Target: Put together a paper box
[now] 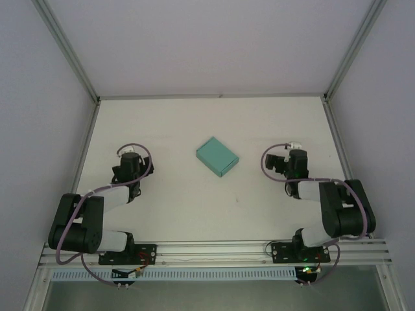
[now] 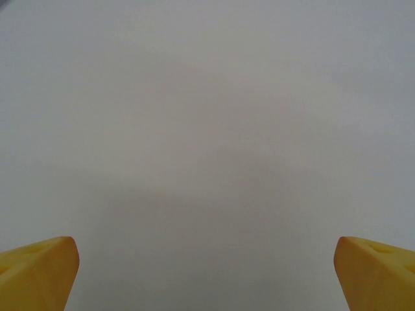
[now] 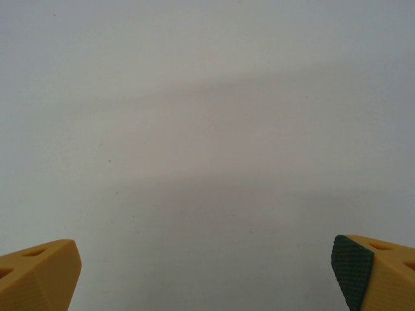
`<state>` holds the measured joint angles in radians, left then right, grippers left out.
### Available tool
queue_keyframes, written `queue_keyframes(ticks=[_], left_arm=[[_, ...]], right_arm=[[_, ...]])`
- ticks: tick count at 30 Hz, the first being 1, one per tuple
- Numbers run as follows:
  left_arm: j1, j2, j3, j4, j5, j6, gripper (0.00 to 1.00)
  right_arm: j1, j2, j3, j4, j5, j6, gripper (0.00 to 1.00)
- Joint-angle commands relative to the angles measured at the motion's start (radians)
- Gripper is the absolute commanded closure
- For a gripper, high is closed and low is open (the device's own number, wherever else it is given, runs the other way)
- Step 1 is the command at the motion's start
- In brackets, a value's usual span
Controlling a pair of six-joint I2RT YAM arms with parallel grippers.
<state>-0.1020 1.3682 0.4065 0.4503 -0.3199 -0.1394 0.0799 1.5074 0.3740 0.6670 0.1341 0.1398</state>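
Top view looks down from behind the arm bases point(image 1: 130, 250) at frame bottom; each wrist view faces the shared white table point(image 1: 194, 207) closely

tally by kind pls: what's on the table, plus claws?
teal box: 1, folded into a box shape, lying apart from both claws
claws: 2, left claw and right claw, both open and holding nothing
total: 3
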Motion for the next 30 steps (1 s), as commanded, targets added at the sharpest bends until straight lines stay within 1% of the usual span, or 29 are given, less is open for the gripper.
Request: queue_keyframes(ticks=[1,2,3,4,5,6,7,8,9,10,12,30], left_arm=[[0.007,0.005,-0.036,0.280,0.005,0.069,0.00],[0.009,0.019,-0.053,0.331,-0.004,0.080,0.00],[0.015,0.078,-0.098,0.479,-0.010,0.072,0.00],[0.029,0.165,-0.134,0.673,0.025,0.093,0.00],[0.032,0.197,-0.141,0.664,0.101,0.104,0.00],[0.032,0.227,-0.110,0.649,0.067,0.096,0.00],[0.039,0.222,-0.068,0.554,0.078,0.089,0.00],[0.039,0.199,-0.011,0.421,0.104,0.088,0.00],[0.035,0.213,-0.002,0.417,0.121,0.112,0.00],[0.032,0.224,-0.011,0.464,0.125,0.119,0.00],[0.032,0.215,-0.008,0.437,0.116,0.107,0.00],[0.032,0.218,-0.007,0.444,0.115,0.112,0.00]], right_arm=[[-0.015,0.044,-0.042,0.362,-0.063,-0.040,0.00],[-0.023,0.031,-0.037,0.326,-0.066,-0.030,0.00],[-0.036,0.051,-0.045,0.379,-0.088,-0.025,0.00],[-0.049,0.049,-0.041,0.366,-0.102,-0.010,0.00],[-0.063,0.037,-0.018,0.299,-0.091,0.014,0.00],[-0.069,0.046,0.005,0.271,-0.086,0.027,0.00],[-0.069,0.048,0.021,0.244,-0.088,0.022,0.00],[-0.070,0.043,0.019,0.240,-0.104,0.018,0.00],[-0.069,0.048,0.021,0.247,-0.106,0.019,0.00],[-0.069,0.046,0.021,0.241,-0.107,0.019,0.00],[-0.070,0.047,0.021,0.243,-0.106,0.019,0.00],[-0.069,0.044,0.020,0.245,-0.108,0.014,0.00]])
